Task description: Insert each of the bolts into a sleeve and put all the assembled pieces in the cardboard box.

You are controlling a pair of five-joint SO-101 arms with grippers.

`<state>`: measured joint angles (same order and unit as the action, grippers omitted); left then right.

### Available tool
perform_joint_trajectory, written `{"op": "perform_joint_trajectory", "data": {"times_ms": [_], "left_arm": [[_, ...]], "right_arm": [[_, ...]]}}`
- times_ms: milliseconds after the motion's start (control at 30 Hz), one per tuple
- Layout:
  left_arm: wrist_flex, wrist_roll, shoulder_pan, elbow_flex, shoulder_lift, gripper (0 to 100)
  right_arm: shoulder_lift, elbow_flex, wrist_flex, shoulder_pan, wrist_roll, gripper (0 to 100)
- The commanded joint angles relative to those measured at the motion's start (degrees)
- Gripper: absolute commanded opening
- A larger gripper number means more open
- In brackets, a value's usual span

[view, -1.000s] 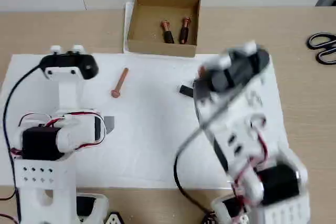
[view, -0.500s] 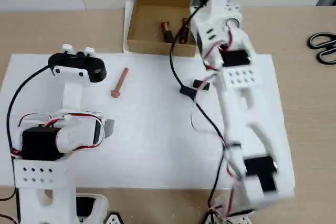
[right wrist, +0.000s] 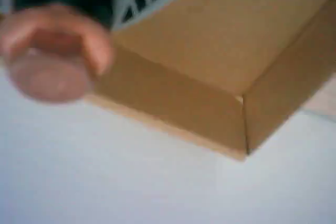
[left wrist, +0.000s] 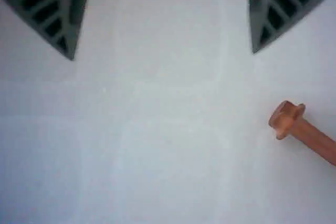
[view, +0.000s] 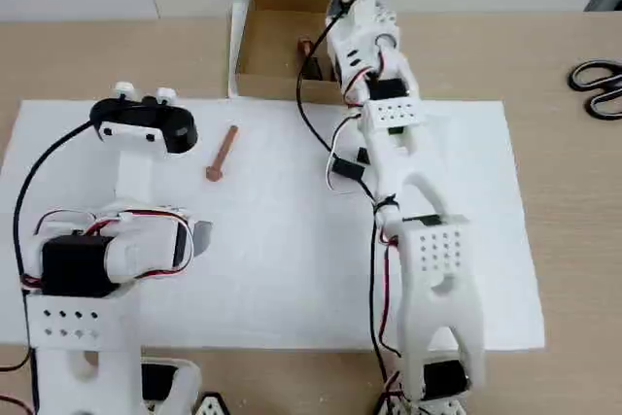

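A loose copper bolt (view: 222, 153) lies on the white mat, just to the right of my left arm's wrist (view: 146, 123). In the left wrist view my left gripper (left wrist: 163, 51) hangs open above the mat, with the bolt's head (left wrist: 286, 119) off to one side. My right arm (view: 369, 55) stretches out over the cardboard box (view: 243, 46). It is shut on a bolt whose copper head (right wrist: 52, 56) shows very close, with a dark sleeve behind it, beside the box wall (right wrist: 173, 108). Two assembled pieces lie in the box. A black sleeve (view: 345, 169) rests on the mat beside the right arm.
The white mat (view: 272, 269) covers the middle of the wooden table. Black scissors (view: 598, 85) lie at the far right edge. The right arm's cable loops over the mat near the sleeve.
My right arm has swung from the mat's middle out over the box, carrying its bolt piece. My left arm has shifted slightly to the right.
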<state>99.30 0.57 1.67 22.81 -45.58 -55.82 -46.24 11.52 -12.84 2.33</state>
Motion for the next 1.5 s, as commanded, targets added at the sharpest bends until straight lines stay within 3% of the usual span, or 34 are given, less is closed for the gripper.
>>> {"op": "perform_joint_trajectory", "data": {"times_ms": [0, 133, 333, 533, 867, 1267, 1467], "left_arm": [[-0.1, 0.4, 0.5, -0.1, -0.1, 20], [-0.1, 0.4, 0.5, -0.1, -0.1, 20], [-0.1, 0.4, 0.5, -0.1, -0.1, 20], [-0.1, 0.4, 0.4, -0.1, -0.1, 20], [-0.1, 0.4, 0.2, -0.1, -0.4, 20], [-0.1, 0.4, 0.4, -0.4, -0.5, 20], [-0.1, 0.4, 0.2, -0.4, -0.5, 20]], "right_arm": [[-4.8, -10.1, -1.6, -1.0, -0.3, 0.8], [-10.3, -15.0, -1.5, -1.4, -0.4, 2.0], [-11.5, -15.8, 3.6, -1.5, -0.5, 13.7], [-11.5, -22.4, 7.3, -1.0, -0.5, 13.5], [-11.4, -50.9, 34.9, 0.4, -0.5, 13.4], [16.0, -50.1, 80.5, 6.9, -0.4, 13.5], [27.4, -50.0, 85.1, 10.2, -0.3, 13.3]]}}
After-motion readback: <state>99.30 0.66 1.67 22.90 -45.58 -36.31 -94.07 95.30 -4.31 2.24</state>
